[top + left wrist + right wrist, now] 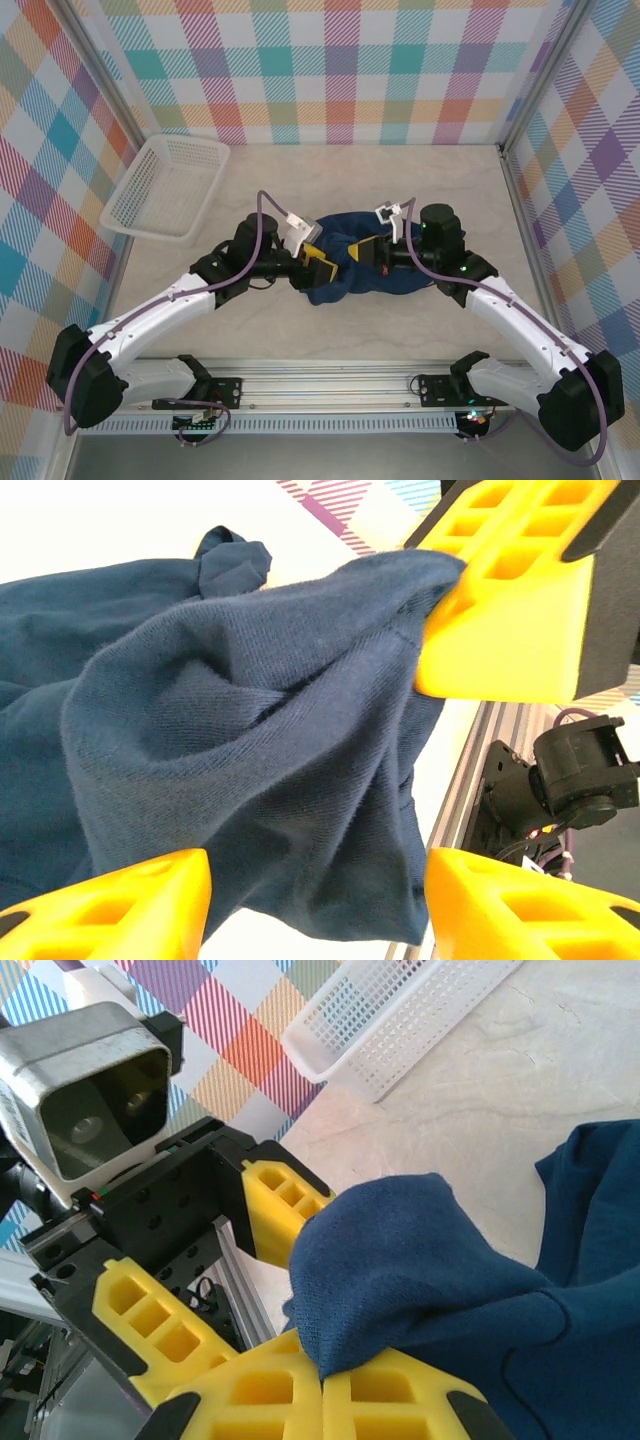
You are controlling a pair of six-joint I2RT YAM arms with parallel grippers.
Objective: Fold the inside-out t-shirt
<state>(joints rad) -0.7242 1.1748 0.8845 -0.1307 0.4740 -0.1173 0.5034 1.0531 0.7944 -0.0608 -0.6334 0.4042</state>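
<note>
The t-shirt (350,288) lies bunched in a dark blue heap on the table (300,180), near the middle and slightly right, between the two arms. A white basket (165,190) sits well apart from it at the far left.

The right gripper (322,1390) has its yellow fingers pressed together, pinching a raised fold of the t-shirt at their tips. From that pinch the cloth bulges up and to the left, and the rest drapes down to the right onto the heap.

The left gripper (318,910) faces the right one, close to it at the left edge of the heap. Its fingers (110,910) stand spread apart, and the lifted fold hangs loosely in the gap between them. In the right wrist view one left finger (280,1210) sits just behind the bulge of cloth, and I cannot tell whether it touches. In the left wrist view the right gripper's fingers clamp the fold at the upper right.
</note>
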